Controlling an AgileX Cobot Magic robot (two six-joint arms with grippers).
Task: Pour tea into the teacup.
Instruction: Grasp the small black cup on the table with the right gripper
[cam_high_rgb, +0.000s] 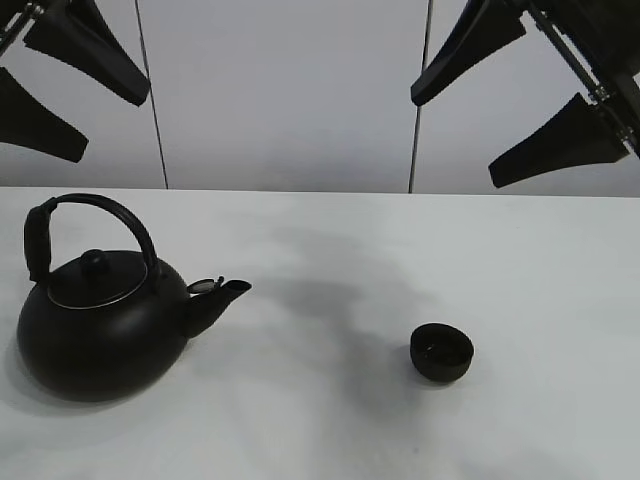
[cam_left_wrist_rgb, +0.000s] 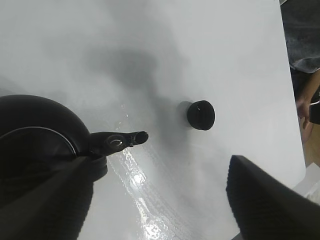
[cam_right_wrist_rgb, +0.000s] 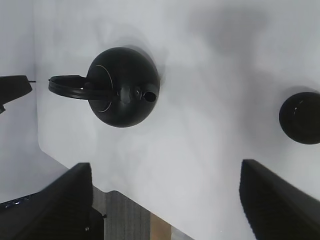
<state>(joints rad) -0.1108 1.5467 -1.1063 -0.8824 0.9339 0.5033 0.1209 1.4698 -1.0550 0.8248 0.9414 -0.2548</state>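
Gaping wide, empty, cropped above the fingers: left gripper (cam_high_rgb: 110, 125), right gripper (cam_high_rgb: 455, 140). Toward desk's (cam_high_rgb: 330, 230) front-right: teacup (cam_high_rgb: 441, 352), inside too dark; kettle (cam_high_rgb: 100, 330) by left edge.

A matte black teacup (cam_high_rgb: 441, 352) and black kettle (cam_high_rgb: 100, 318) sit on a white table (cam_high_rgb: 420, 240).

high camera faces the table (cam_high_rgb: 330, 225); both raised wrist cameras look down from afar, sharing kettle (cam_high_rgb: 100, 335) and teacup (cam_high_rgb: 441, 352).
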